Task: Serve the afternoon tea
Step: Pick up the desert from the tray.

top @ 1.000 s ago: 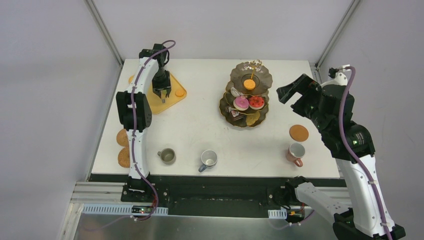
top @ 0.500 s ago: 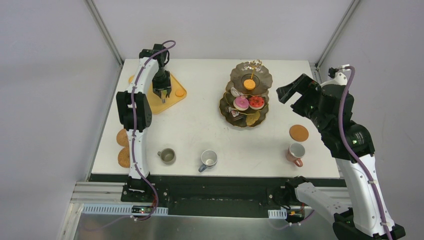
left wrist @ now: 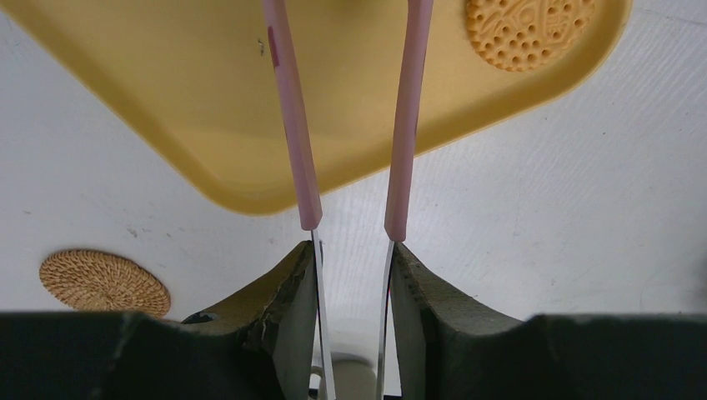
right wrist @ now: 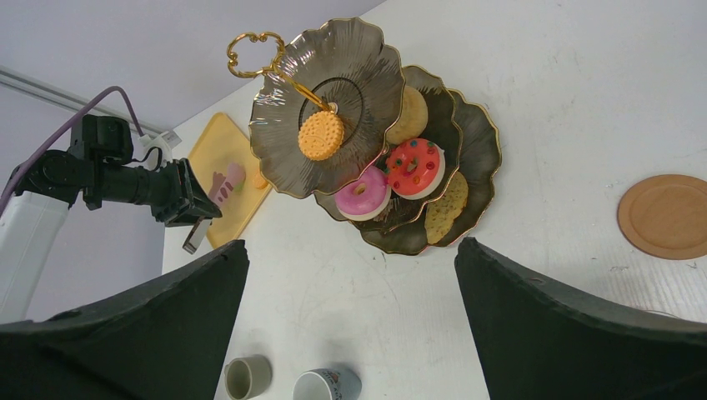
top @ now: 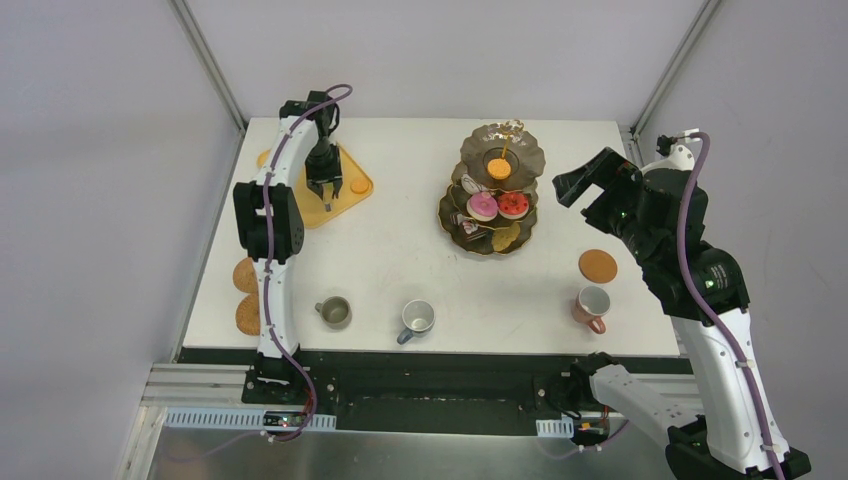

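Observation:
My left gripper (top: 325, 190) is shut on the pink-handled tongs (left wrist: 292, 125), holding them over the yellow-orange tray (top: 310, 212). An orange macaron (left wrist: 529, 29) lies on the tray to the right of the tong arms. The dark gold-rimmed three-tier stand (top: 470, 160) holds an orange macaron (top: 498, 168), a pink doughnut (top: 482, 206) and a red doughnut (top: 513, 204). My right gripper (top: 575, 185) is open and empty, raised to the right of the stand. The olive mug (top: 334, 312), grey-blue mug (top: 417, 318) and pink mug (top: 593, 305) stand near the front edge.
One brown coaster (top: 598, 266) lies behind the pink mug. Two more coasters (top: 245, 275) (top: 248, 314) lie at the table's left edge. The stand's gold handle (right wrist: 254, 46) sticks up above the top tier.
My left gripper with the tongs has shifted only slightly over the tray. The right arm has not moved.

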Available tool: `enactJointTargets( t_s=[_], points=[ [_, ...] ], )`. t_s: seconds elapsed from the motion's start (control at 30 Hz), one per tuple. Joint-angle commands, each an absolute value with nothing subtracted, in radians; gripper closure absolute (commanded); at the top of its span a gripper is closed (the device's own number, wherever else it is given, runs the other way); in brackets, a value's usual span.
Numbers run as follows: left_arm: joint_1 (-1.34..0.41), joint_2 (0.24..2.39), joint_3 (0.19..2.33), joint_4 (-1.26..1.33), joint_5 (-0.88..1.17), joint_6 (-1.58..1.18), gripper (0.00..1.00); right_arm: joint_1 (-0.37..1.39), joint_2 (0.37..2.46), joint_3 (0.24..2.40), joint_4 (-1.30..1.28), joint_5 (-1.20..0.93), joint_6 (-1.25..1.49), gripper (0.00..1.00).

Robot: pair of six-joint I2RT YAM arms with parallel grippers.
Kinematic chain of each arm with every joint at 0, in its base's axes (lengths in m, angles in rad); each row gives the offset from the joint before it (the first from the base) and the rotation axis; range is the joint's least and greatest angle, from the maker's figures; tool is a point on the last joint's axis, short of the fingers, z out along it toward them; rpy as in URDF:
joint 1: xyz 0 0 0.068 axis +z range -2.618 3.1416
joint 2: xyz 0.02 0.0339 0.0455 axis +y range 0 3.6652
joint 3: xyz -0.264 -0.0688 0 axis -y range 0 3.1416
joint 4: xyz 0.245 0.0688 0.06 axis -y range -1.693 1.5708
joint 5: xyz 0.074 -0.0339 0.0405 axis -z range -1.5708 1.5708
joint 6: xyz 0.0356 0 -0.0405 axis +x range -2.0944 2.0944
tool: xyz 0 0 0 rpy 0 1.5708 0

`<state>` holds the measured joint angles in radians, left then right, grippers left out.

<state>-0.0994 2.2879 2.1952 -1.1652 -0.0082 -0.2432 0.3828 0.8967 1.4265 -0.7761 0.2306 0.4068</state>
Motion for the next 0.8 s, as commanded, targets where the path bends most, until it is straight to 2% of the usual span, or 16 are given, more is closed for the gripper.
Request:
enactJointTargets(
  t_s=[0.0,0.33,0.63,0.77],
  points=[
    [-0.109,2.291,2.185,-1.194,-0.002,-0.238,0.65,0.38,0.89,1.436,-0.771,0.236,0.409,0.01],
    [-0.108,2.296,2.186,-1.193,-0.002,-0.236,0.64,0.379,0.887,1.434,-0.772,0.239,0.41,0.01],
    [-0.107,2.298,2.223,-1.21,-0.002,-0.231,0.8,0.38,0.894,1.44,-0.771,0.239,0.41,0.01],
    [-0.105,2.296,2.268,-1.234,-0.005,-0.228,0.83,0.379,0.892,1.439,-0.772,0.242,0.408,0.01]
  ],
)
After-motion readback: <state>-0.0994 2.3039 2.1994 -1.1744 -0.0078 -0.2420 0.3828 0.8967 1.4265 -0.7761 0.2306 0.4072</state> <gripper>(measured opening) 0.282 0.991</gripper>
